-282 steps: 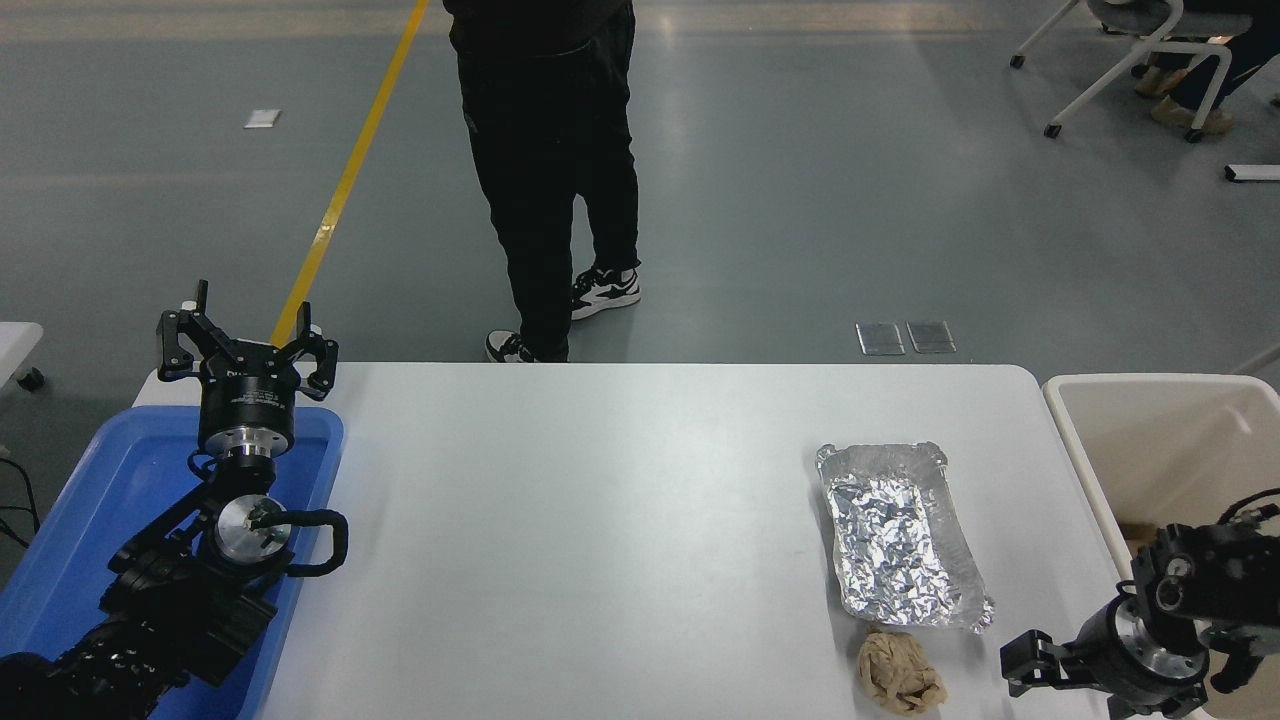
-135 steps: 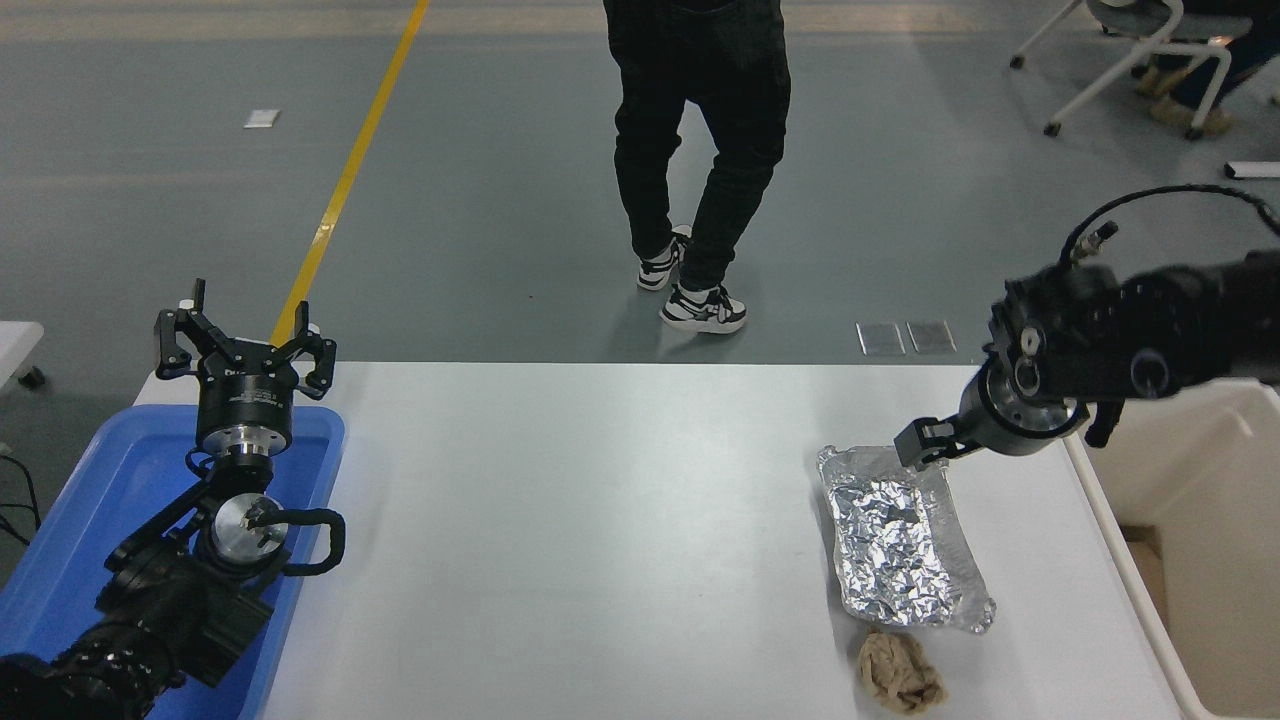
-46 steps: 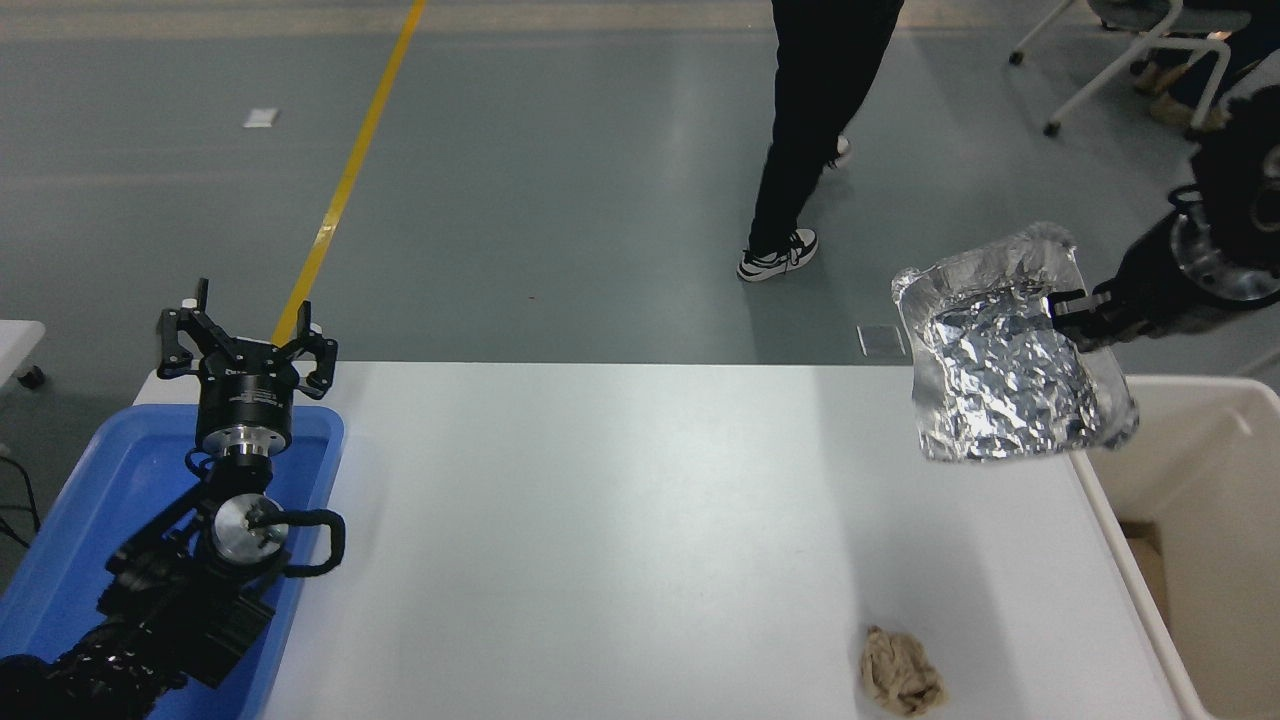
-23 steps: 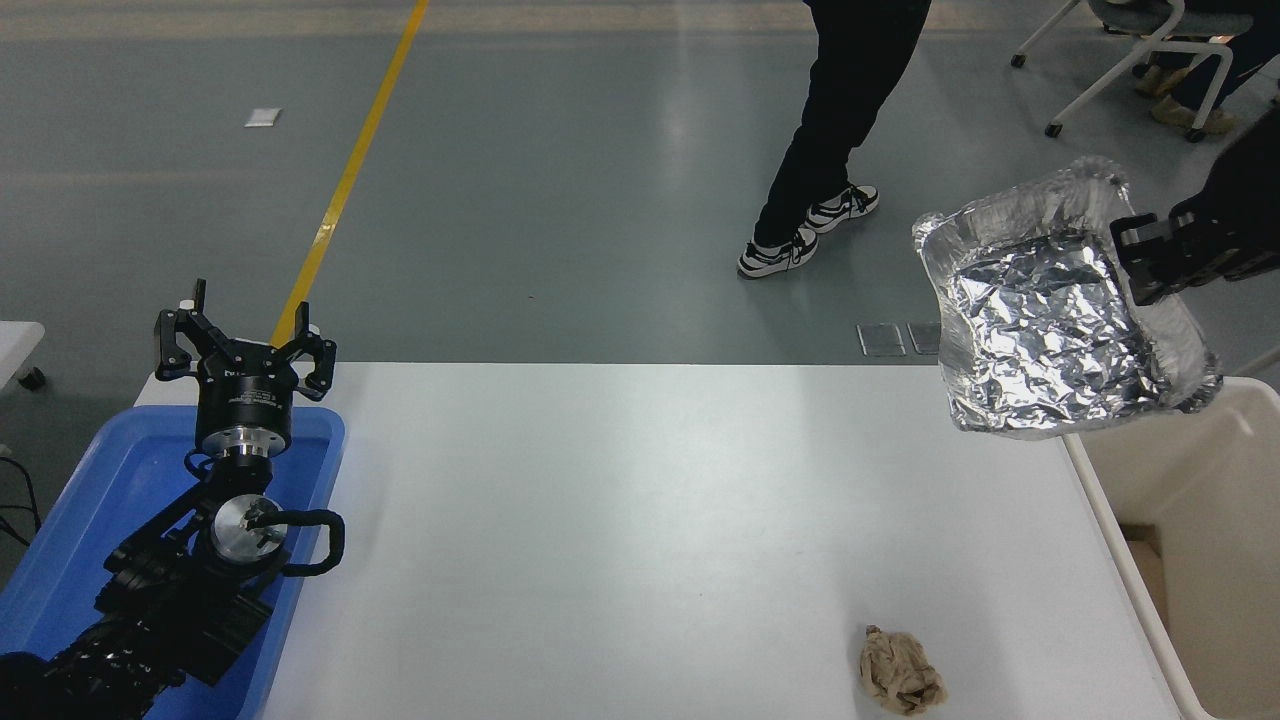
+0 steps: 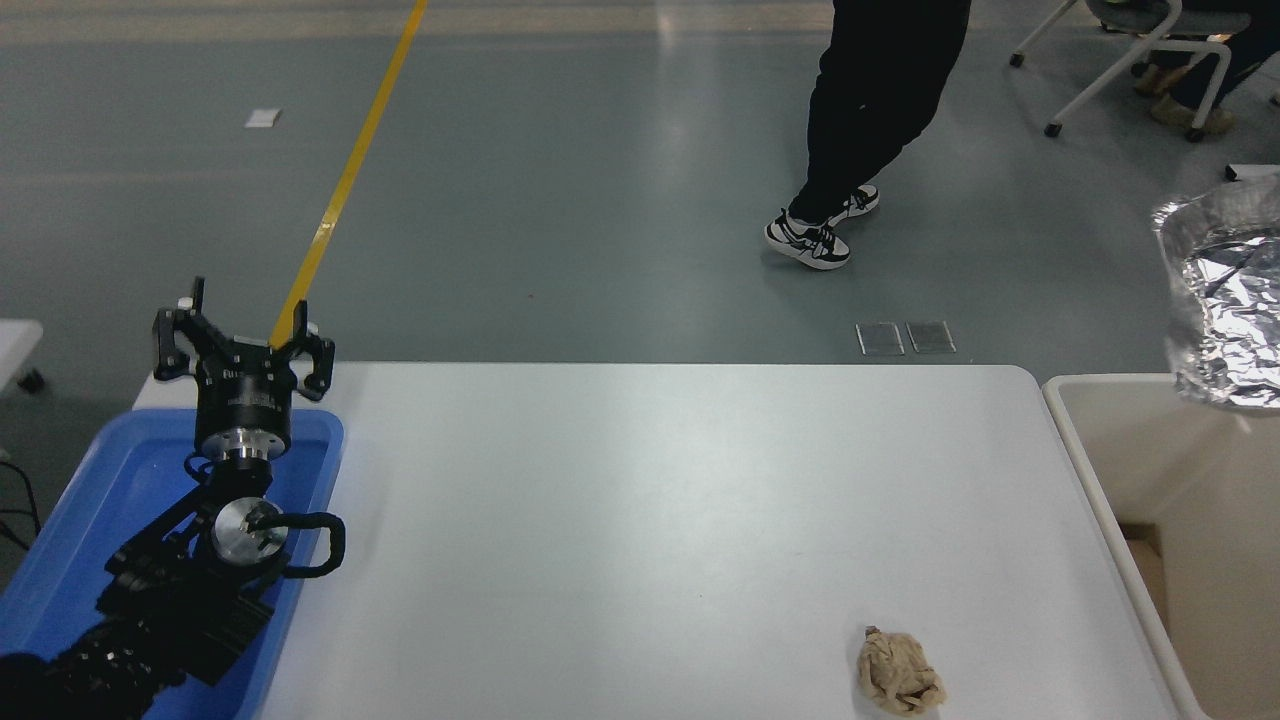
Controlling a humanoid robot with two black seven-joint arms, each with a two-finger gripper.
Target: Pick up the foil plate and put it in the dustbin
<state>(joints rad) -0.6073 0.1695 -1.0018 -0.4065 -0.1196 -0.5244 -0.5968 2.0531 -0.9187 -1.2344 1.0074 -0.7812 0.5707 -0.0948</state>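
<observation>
The foil plate [image 5: 1225, 300], shiny crinkled silver, hangs in the air at the right edge of the head view, cut off by the picture's border. It is above the far end of the cream dustbin [image 5: 1160, 450], which stands against the table's right side. What holds the plate is out of view, as are my right arm and gripper. My left gripper [image 5: 243, 333] is parked at the lower left, open and empty.
A blue tray-like bin [image 5: 110, 480] lies under the left arm. A crumpled tan paper wad [image 5: 900, 685] lies near the front right of the white table [image 5: 650, 520]. A person's legs [image 5: 865, 120] are beyond the far edge. A chair [image 5: 1130, 40] stands at top right.
The foil plate has been lifted off the table and carried up and to the right over the dustbin. The right gripper has left the picture. The person has walked to the right.
</observation>
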